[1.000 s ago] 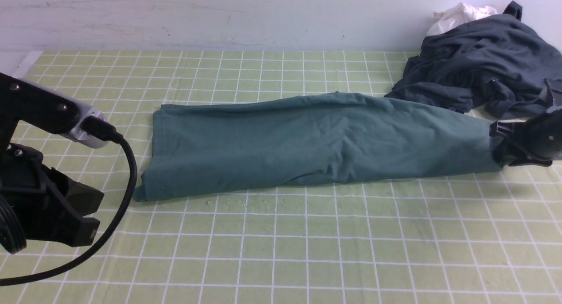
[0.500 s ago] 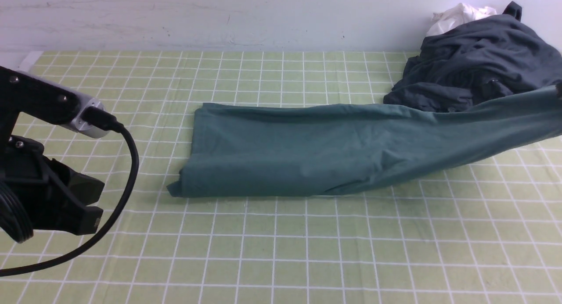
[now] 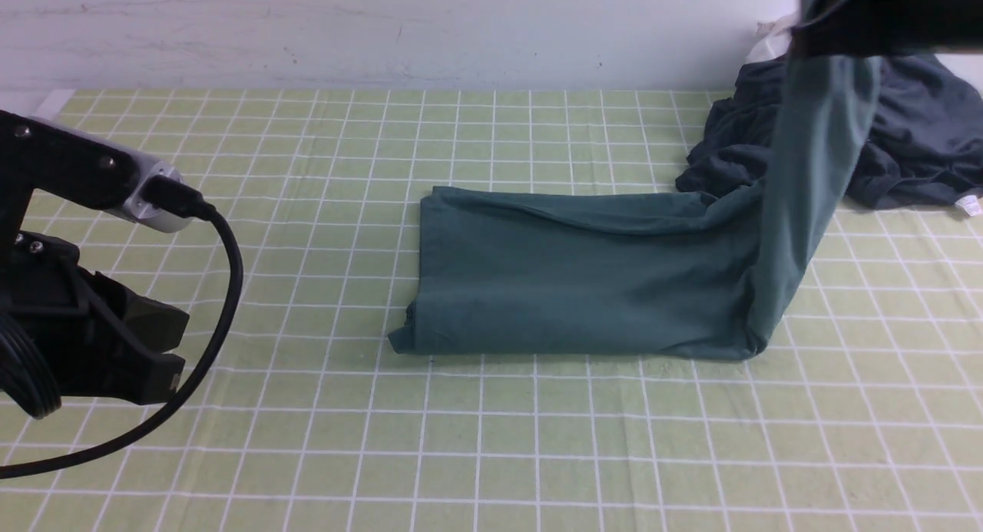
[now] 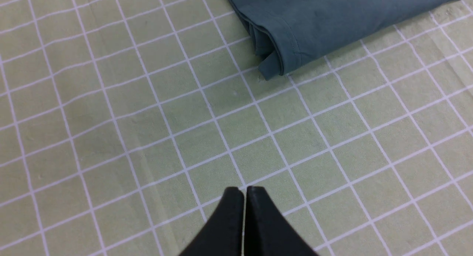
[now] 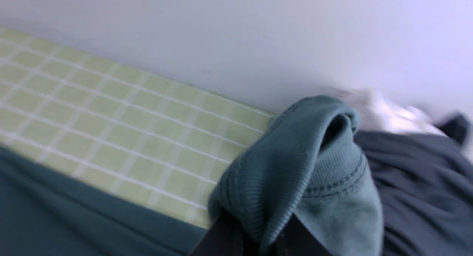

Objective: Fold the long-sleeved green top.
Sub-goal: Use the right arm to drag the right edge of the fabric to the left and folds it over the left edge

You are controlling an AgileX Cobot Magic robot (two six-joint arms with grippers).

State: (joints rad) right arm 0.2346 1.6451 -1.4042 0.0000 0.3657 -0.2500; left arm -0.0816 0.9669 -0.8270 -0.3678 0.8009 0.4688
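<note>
The green long-sleeved top [image 3: 584,279] lies as a long folded band across the middle of the checked table. Its right end rises steeply to my right gripper [image 3: 833,21] at the top right edge of the front view. That gripper is shut on the top's ribbed neck edge [image 5: 295,174], bunched between the jaws in the right wrist view. The top's left folded corner [image 4: 277,60] shows in the left wrist view. My left gripper [image 4: 244,191] is shut and empty, well above the table at the near left, apart from the top. It shows at the left edge of the front view [image 3: 146,355].
A heap of dark charcoal garments [image 3: 906,133] with a white cloth [image 3: 768,41] behind it lies at the far right by the wall. A black cable [image 3: 223,286] loops from my left arm. The green checked table cover [image 3: 491,440] stretches to the near edge.
My right gripper has lifted the top's right end from table height to high up and dragged the whole top to the right. The left arm has barely moved.
</note>
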